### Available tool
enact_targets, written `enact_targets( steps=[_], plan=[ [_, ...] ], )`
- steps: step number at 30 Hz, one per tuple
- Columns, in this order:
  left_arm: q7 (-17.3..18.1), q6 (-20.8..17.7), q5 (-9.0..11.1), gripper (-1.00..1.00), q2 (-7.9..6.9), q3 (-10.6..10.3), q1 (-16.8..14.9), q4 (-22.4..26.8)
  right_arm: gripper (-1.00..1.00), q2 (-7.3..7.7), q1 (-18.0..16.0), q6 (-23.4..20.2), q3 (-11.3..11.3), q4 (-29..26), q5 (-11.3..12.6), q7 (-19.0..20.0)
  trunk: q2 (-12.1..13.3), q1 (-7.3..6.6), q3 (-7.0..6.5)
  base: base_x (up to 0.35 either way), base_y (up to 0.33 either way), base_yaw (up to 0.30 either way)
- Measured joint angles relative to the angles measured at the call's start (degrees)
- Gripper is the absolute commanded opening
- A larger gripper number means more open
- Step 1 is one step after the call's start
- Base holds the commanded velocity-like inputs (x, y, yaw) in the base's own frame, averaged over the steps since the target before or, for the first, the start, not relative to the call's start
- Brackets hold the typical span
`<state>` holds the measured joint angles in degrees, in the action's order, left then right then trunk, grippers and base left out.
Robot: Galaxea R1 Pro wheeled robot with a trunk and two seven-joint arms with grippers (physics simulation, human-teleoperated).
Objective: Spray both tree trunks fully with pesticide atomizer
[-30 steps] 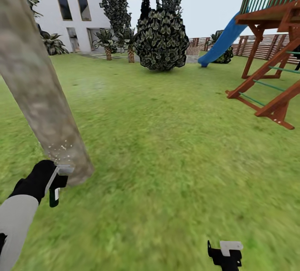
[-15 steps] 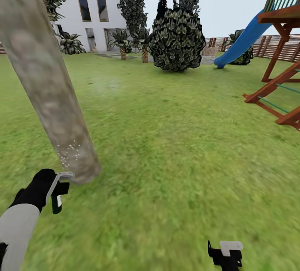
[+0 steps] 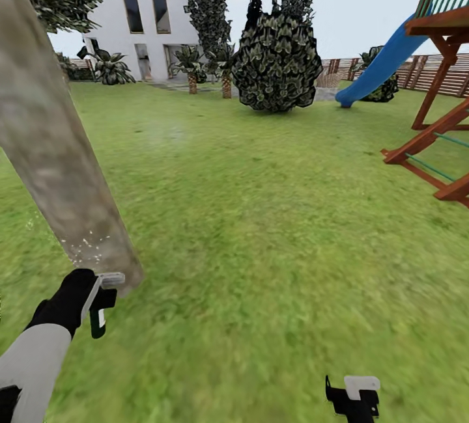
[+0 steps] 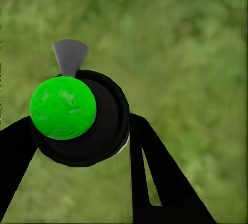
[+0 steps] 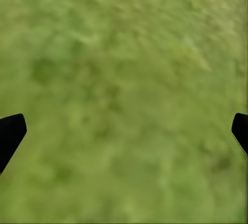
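Beside the tree trunk (image 3: 58, 169), left tool (image 3: 104, 289) grips atomizer (image 3: 98, 319).

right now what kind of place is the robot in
A back garden, most likely: a grass lawn, a white house behind it, and a wooden play frame with a blue slide by a slatted fence.

Left arm (image 3: 32, 361): pale grey smooth cylindrical forearm shell, rounded black wrist housing (image 3: 68, 299) ahead of it. Left gripper (image 3: 104, 289): thin grey-white flat fingers; in left wrist view, broad black wedge-shaped fingers (image 4: 160, 182), one slotted. Right gripper (image 3: 355, 394): black blocky body, white squared fingertip; black finger tips (image 5: 10, 133) at frame edges in right wrist view.
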<state>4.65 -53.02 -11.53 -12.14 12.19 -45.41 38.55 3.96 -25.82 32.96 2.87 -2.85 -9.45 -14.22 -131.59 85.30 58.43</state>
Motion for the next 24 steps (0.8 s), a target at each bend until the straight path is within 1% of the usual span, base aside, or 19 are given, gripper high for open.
enact_targets(
  steps=[2,3,4,5,6,7,10,15,17,18,24],
  plan=[
    [-0.03,0.43,-0.54,-1.0,-1.8,0.09,1.29,-0.02,1.0,0.0,-0.01,0.0,0.0,0.01,-0.01,0.0,0.0,0.0,0.0,0.095,-0.266,0.265],
    [-0.04,1.4,-0.37,-1.0,-2.5,0.09,1.87,-0.02,1.0,0.0,-0.01,0.0,0.0,0.01,-0.03,0.0,0.0,0.0,0.0,0.093,-0.267,0.274],
    [-0.06,3.25,-0.4,-1.0,-3.35,0.1,2.86,-0.03,1.0,-0.02,-0.01,0.0,-0.01,0.01,-0.04,0.0,0.0,0.0,0.0,0.093,-0.267,0.276],
    [-0.05,4.7,-0.22,-1.0,-3.84,0.53,4.31,-0.05,1.0,-0.07,-0.01,0.0,-0.01,0.01,-0.05,0.0,0.0,0.01,0.01,0.105,-0.267,0.276],
    [-0.02,5.39,0.1,-1.0,-3.88,1.85,5.15,-0.07,1.0,-0.08,-0.01,0.0,-0.04,0.01,-0.05,0.0,0.0,0.0,0.0,0.135,-0.264,0.277],
    [-0.01,6.06,0.39,-1.0,-3.75,2.45,5.4,-0.03,1.0,-0.09,-0.01,0.0,-0.02,0.01,-0.05,0.0,0.0,0.0,0.0,0.156,-0.253,0.277],
    [-0.03,7.11,0.66,-1.0,-3.6,3.05,5.54,0.03,1.0,-0.09,-0.01,0.0,-0.06,0.01,-0.05,0.01,0.0,-0.01,0.0,0.215,-0.207,0.277],
    [-0.04,7.34,0.69,-1.0,-3.27,3.12,5.55,0.07,1.0,-0.19,0.0,-0.02,-0.08,0.0,-0.05,0.02,0.0,0.01,0.0,0.079,-0.057,0.277],
    [-0.03,7.35,1.03,-1.0,-2.6,2.73,5.56,0.06,1.0,-0.43,0.0,-0.02,-0.08,0.0,-0.02,0.02,0.0,0.01,0.0,0.002,-0.001,0.277],
    [-0.04,7.39,0.84,-1.0,-2.33,2.65,5.55,0.06,1.0,-0.48,0.0,-0.02,-0.07,0.0,0.01,0.03,0.0,0.01,0.0,0.001,0.0,0.277],
    [-0.04,7.42,0.84,-1.0,-1.69,2.49,5.55,0.07,1.0,-0.7,0.0,-0.02,-0.07,0.01,0.05,0.02,0.0,0.01,0.1,0.011,-0.004,0.277]
  ],
)
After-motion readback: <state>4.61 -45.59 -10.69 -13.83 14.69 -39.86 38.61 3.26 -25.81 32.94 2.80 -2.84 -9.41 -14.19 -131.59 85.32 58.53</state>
